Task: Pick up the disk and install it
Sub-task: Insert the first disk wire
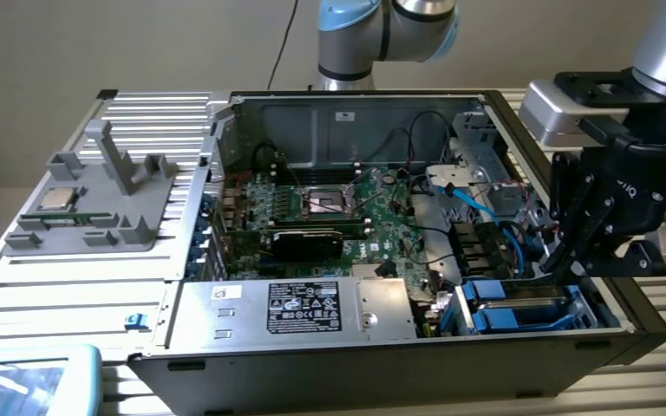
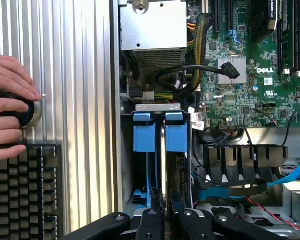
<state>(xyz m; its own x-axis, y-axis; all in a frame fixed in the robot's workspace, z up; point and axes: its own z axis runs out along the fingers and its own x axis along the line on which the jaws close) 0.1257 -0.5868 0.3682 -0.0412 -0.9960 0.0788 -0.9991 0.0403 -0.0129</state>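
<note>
The disk [image 1: 524,302] lies in the drive bay at the front corner of the open computer case [image 1: 345,355], on the exterior view's right. Its grey face shows between blue bracket rails. My gripper [image 1: 558,260] hangs just above and slightly beyond that bay, with its black fingers drawn together, most likely on something thin. In the wrist view the two blue bracket tabs of the disk [image 2: 176,135] sit side by side ahead of my gripper [image 2: 163,215]. The fingers [image 2: 151,222] stand almost touching over the bay's near end.
A silver power supply box with a black label [image 1: 298,308] fills the case front beside the bay. A blue cable runs beside the motherboard [image 1: 333,208]. A grey fixture [image 1: 90,217] with a CPU chip stands on the table. A person's hand [image 2: 10,100] rests beside a keyboard [image 2: 25,195].
</note>
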